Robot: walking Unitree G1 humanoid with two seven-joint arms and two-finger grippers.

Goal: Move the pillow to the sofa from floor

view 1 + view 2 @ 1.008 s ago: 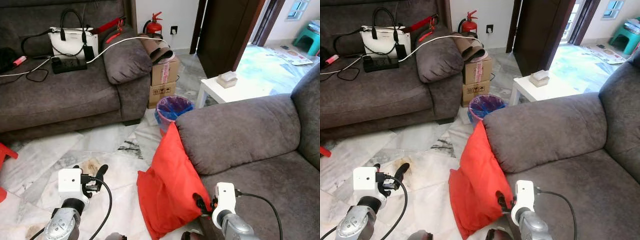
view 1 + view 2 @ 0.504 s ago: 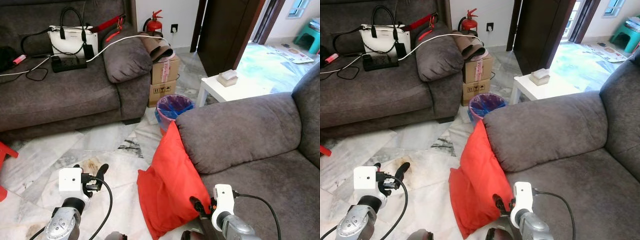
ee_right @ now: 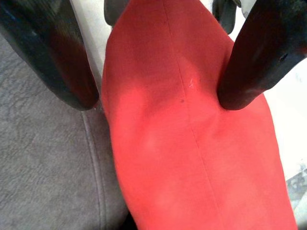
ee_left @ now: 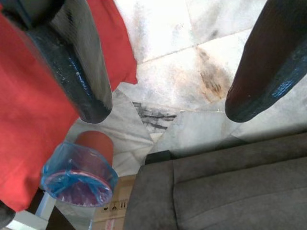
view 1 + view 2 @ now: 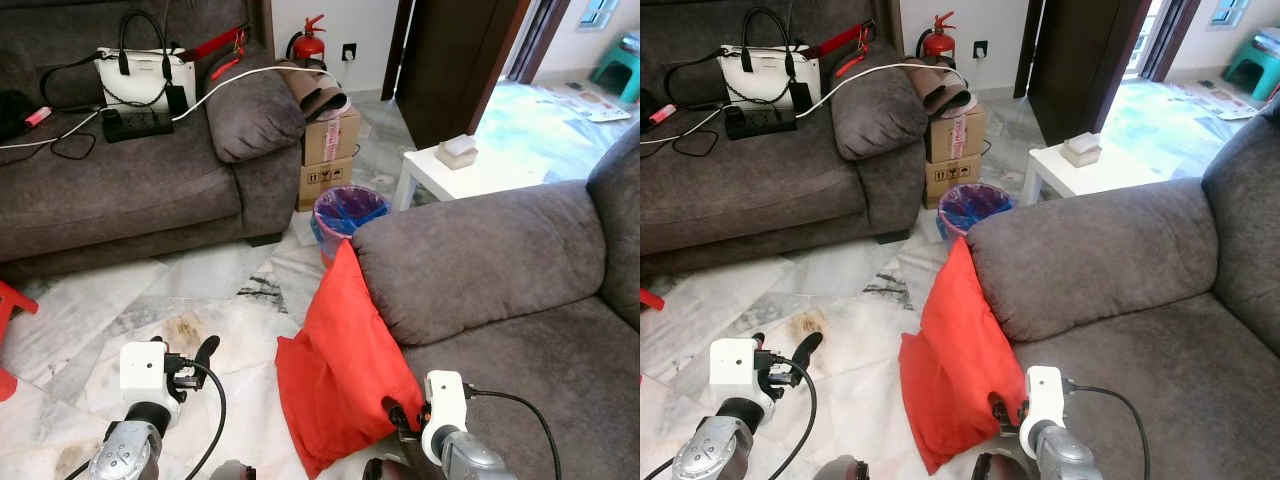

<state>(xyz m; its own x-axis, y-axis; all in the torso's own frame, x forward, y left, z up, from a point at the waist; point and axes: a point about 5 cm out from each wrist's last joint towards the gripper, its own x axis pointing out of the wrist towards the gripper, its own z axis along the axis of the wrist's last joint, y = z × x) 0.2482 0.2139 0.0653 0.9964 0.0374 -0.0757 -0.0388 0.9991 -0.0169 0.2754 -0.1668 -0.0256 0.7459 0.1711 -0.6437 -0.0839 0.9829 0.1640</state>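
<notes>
A red pillow (image 5: pixel 338 360) stands on the marble floor, leaning against the arm of the grey sofa (image 5: pixel 480 260) on my right. My right gripper (image 5: pixel 398 418) is at the pillow's lower edge beside the sofa front. In the right wrist view this gripper (image 3: pixel 158 96) is open, its black fingers (image 3: pixel 57 57) straddling the pillow's (image 3: pixel 192 158) seam, one finger on the sofa side. My left gripper (image 5: pixel 200 358) hovers open over the bare floor, left of the pillow, with nothing between its fingers (image 4: pixel 81 72).
A second grey sofa (image 5: pixel 130 190) at the back left carries a white handbag (image 5: pixel 145 78), a power strip and cables. A bin lined with a blue bag (image 5: pixel 348 212), stacked cardboard boxes (image 5: pixel 328 150) and a small white table (image 5: pixel 460 170) stand beyond the pillow. A red stool (image 5: pixel 8 305) sits at the left edge.
The camera has shifted slightly. My right gripper has eased a little along the pillow's lower edge. The pillow and the left gripper stay where they were.
</notes>
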